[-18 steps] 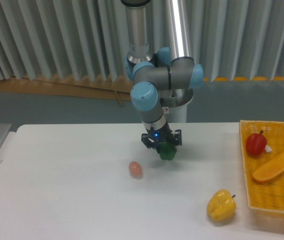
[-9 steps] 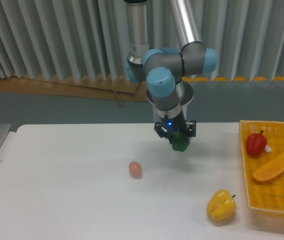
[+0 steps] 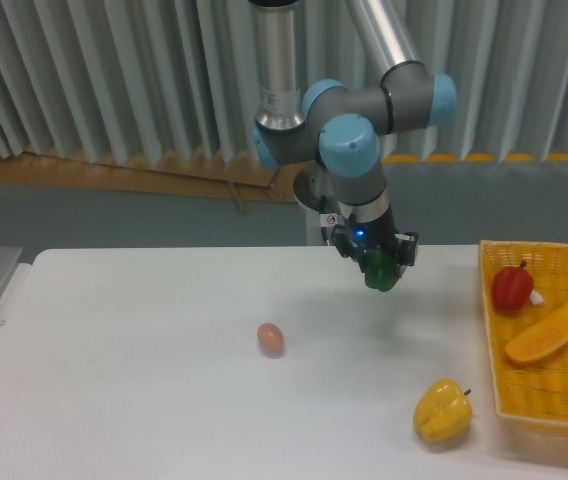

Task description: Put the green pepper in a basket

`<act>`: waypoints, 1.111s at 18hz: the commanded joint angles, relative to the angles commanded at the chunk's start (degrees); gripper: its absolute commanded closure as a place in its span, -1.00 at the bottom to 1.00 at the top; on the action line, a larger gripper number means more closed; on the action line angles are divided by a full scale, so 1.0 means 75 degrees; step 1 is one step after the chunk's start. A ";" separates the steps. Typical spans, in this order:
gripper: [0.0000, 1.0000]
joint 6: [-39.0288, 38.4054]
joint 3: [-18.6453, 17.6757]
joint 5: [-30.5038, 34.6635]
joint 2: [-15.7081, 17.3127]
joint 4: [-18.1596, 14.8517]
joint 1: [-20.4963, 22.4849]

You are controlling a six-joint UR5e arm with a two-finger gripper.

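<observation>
Jaws [image 3: 380,262] clamped on green pepper [image 3: 382,271] | pepper between them, above table | basket [image 3: 490,330] apart

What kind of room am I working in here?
Probably a robotics lab or test cell: one white table, corrugated metal wall panels, and toy-like produce, such as the green pepper in the gripper.

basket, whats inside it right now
The basket holds a red pepper and a long orange vegetable lying beside it. Its right side is cut off by the frame, so anything there is unseen. The green pepper is not inside.
</observation>
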 joint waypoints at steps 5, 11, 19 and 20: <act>-0.07 0.0575 0.0129 -0.0364 0.0000 0.0012 0.0375; -0.13 0.1550 0.0117 -0.0340 0.0000 0.0082 0.0598; -0.09 0.3658 0.0328 -0.0364 -0.0058 0.0117 0.1453; -0.09 0.3857 0.0386 -0.0364 -0.0070 0.0152 0.1547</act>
